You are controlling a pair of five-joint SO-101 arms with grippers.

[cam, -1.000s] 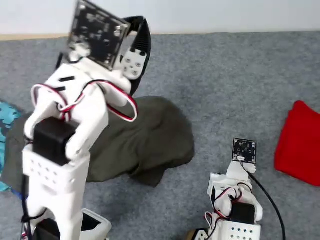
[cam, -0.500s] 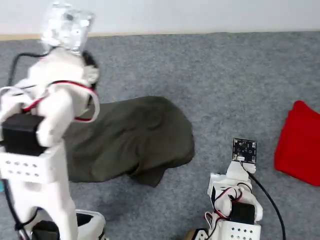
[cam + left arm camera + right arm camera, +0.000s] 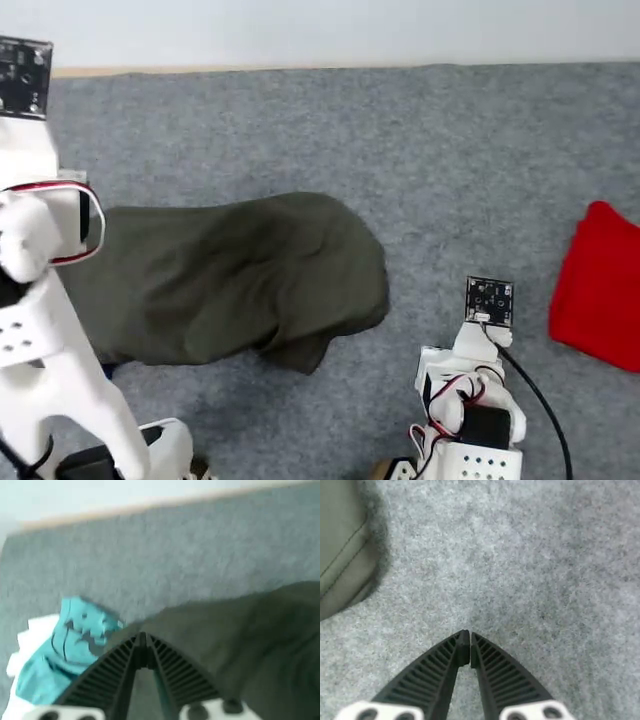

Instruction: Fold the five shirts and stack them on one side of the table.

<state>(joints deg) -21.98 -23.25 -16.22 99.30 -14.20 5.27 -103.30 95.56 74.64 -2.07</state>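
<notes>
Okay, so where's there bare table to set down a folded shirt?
The widest bare patch is the grey table between the olive shirt and the red shirt, running to the far edge. The left side is crowded: olive shirt, teal shirt and the left arm.

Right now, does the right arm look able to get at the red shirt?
Probably yes. The red shirt lies on that arm's side, with bare grey table between them. The right end effector is shut and empty, so it would have to open first.
</notes>
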